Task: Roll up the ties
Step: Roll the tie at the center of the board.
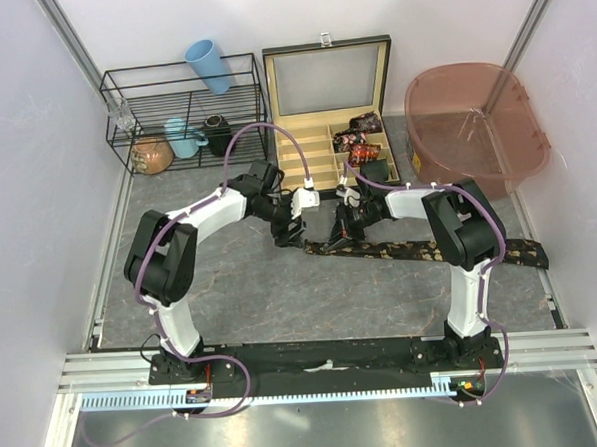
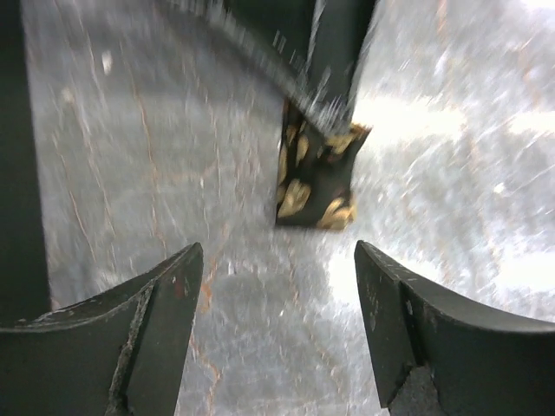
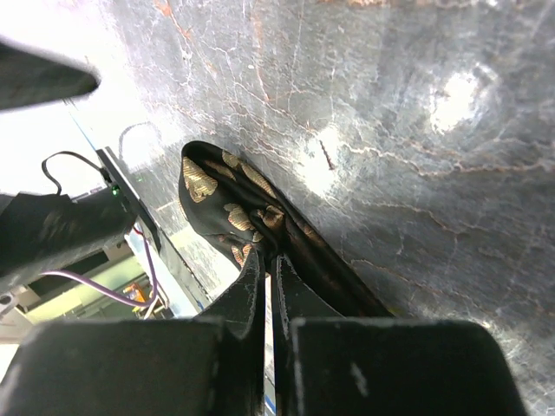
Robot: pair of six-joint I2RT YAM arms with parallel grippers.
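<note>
The table (image 1: 282,294) had a grey, marble-like top veined with rust and white, and it took strong glare from overhead light. Plain white walls (image 1: 34,147) closed it in on the left, back and right, with metal posts (image 1: 74,40) slanting up at the two far corners. A black wire rack (image 1: 181,89) stood at the far left; a blue cup (image 1: 208,65) lay tilted on top, and a glass (image 1: 123,118), a brown jar (image 1: 151,155), a teal mug (image 1: 182,137) and a black mug (image 1: 219,133) sat inside. Just beside it stood a wooden box (image 1: 326,79), lid up. A pink translucent tub (image 1: 472,99) sat at the far right. A metal rail (image 1: 326,357) ran along the near edge.
</note>
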